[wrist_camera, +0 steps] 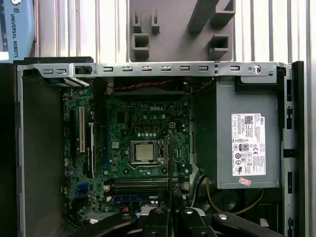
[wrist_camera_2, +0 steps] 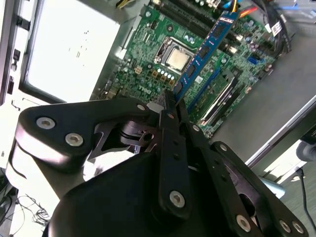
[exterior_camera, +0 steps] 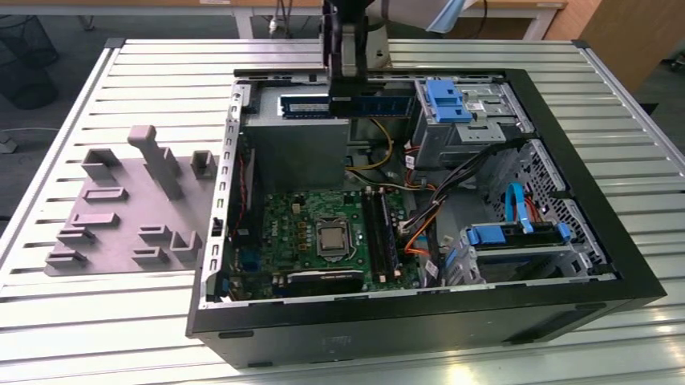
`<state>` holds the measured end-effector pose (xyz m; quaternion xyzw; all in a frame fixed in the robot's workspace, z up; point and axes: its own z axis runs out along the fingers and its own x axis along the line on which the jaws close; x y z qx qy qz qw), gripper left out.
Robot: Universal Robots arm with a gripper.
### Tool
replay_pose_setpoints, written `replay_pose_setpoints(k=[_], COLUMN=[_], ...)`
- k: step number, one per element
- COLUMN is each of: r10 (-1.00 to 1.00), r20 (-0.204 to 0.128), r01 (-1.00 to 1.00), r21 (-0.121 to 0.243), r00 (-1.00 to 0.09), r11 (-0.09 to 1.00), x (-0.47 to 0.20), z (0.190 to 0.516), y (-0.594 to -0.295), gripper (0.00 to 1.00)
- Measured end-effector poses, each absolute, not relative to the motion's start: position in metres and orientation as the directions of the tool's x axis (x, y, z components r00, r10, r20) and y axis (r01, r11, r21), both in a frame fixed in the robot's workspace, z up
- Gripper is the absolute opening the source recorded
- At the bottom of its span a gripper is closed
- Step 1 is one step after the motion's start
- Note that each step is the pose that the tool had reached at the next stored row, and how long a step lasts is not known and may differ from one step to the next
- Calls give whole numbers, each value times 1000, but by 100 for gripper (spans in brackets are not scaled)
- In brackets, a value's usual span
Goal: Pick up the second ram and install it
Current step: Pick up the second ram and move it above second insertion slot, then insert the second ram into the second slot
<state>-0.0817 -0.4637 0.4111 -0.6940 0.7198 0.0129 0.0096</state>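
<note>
You have the gripper (exterior_camera: pixel 348 103) clamped on the second ram (exterior_camera: pixel 383 105). In the exterior view its fingers pinch the blue-green stick partway along its length, and the stick juts out level on both sides of them. You are holding it in the air above the open computer case (exterior_camera: pixel 428 321), over the far end by the grey power supply (exterior_camera: pixel 294 148). It is well apart from the motherboard (exterior_camera: pixel 281 233) on the case floor. The memory slots (exterior_camera: pixel 377 233) run just beside the CPU socket (exterior_camera: pixel 332 239), on the exterior view's right of it, and the stick is not seated in them.

In the second wrist view you see the fingers (wrist_camera_2: pixel 169 123) closed on the stick, which runs out from between them on edge, hanging over the board with the socket beside it. In the first wrist view the stick shows edge-on as a thin dark line rising from the gripper, crossing the board next to the socket.

A grey fixture plate (exterior_camera: pixel 118 216) lies on the slatted table (exterior_camera: pixel 160 64), at the exterior view's left of the case
</note>
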Motion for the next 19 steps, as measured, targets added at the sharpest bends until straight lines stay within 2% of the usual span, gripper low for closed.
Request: replay_pose_setpoints(k=[19], r10=[-999], r20=[-32], r01=[-999], r21=[5], r00=[-37], r11=[37], x=[-53], z=[411], y=[-464], gripper=[14])
